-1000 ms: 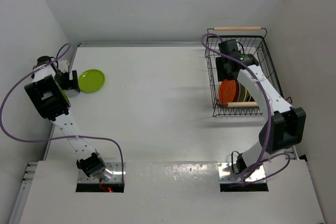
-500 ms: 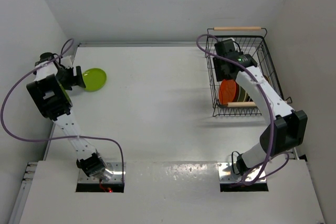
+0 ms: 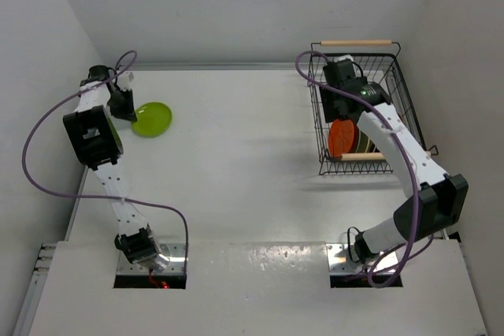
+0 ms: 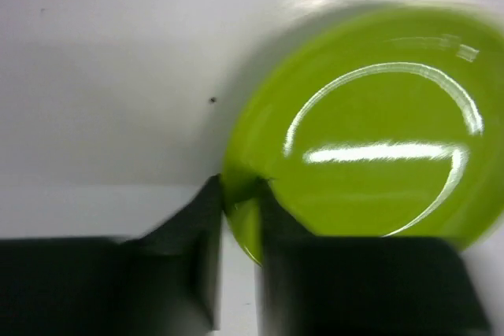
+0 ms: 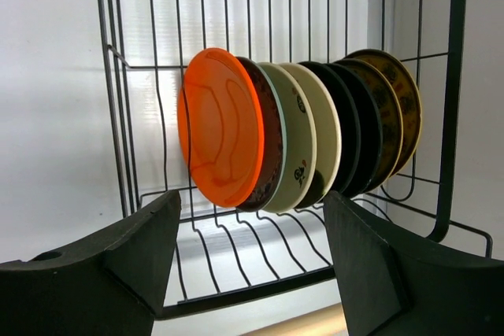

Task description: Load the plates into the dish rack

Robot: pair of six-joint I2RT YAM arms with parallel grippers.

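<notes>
The lime green plate (image 3: pixel 152 119) is at the far left of the table, and it fills the left wrist view (image 4: pixel 370 147). My left gripper (image 3: pixel 124 106) is closing on its near rim, with one finger (image 4: pixel 206 218) under the edge and the other on top. The black wire dish rack (image 3: pixel 398 84) stands at the far right. In it several plates stand on edge in a row, the orange-red one (image 5: pixel 220 127) in front, then patterned, cream, black and gold-brown ones. My right gripper (image 5: pixel 252 261) hangs open over the rack, apart from the plates.
The rack has a wooden rod handle at the far end (image 3: pixel 356 42) and another at the near end (image 3: pixel 364 156). White walls run close along the table's left side and back. A purple cable (image 3: pixel 47 123) loops off each arm.
My left gripper has pushed the green plate a little to the right, away from the left wall, and is now closing on its rim. The right arm has shifted only slightly over the rack.
</notes>
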